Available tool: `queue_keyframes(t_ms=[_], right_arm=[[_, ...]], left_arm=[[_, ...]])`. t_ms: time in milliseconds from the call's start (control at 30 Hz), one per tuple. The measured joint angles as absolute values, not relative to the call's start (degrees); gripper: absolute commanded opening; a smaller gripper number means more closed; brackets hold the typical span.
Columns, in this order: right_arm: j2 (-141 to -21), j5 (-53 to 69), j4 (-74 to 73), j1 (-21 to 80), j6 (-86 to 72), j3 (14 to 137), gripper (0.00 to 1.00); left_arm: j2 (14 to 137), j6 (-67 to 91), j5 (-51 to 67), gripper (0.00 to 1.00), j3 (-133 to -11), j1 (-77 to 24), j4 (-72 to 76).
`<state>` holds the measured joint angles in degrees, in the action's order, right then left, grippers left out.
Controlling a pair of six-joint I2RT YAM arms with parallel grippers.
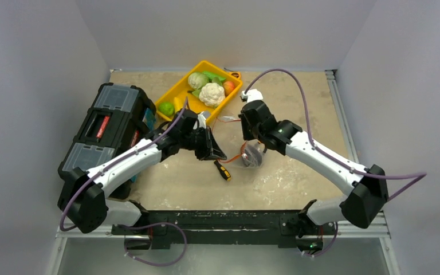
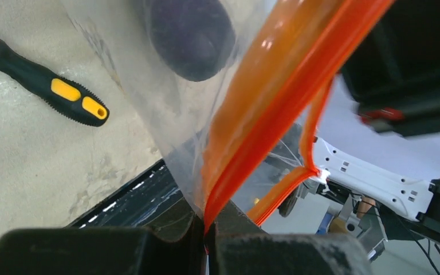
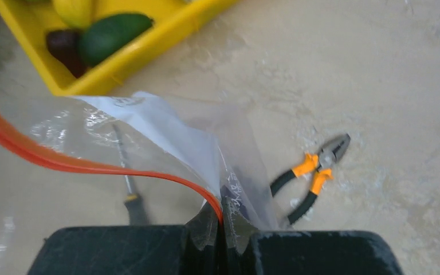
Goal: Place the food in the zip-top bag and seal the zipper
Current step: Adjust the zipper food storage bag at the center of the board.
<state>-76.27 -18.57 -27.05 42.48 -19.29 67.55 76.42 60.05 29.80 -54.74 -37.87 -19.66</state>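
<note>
Left gripper [image 2: 209, 229] jaws pressed together on the zipper [image 2: 275, 97]. Right gripper [image 3: 223, 235] pinches the bag [image 3: 149, 126] corner the same way. Bag hangs between them over the table [image 1: 298, 172], eggplant [image 2: 189, 34] inside. Other food [image 1: 212, 93] sits in the tray [image 1: 179, 87]. Risk: thin pinch slips, the floppy mouth collapses and the eggplant spills.

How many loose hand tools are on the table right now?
2. The screwdriver lies near the middle, beside the zip-top bag; the pliers lie right of the bag in the right wrist view. More may be hidden under the bag.
</note>
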Motion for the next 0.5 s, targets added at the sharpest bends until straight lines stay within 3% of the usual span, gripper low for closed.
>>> queue_keyframes(t_ms=[100,367,500], right_arm=[[-78.1,-20.3,-31.3,42.9,-18.7,67.5,0.00],[-65.4,-22.2,-28.8,43.1,-17.9,67.5,0.00],[-68.0,-25.3,-28.7,43.1,-17.8,67.1,0.00]], left_arm=[[74.7,59.7,29.6,0.00,-56.7,-37.9,-22.3],[68.8,58.0,28.6,0.00,-59.2,-37.0,-20.8],[71.3,58.2,29.4,0.00,-55.5,-35.7,-20.2]])
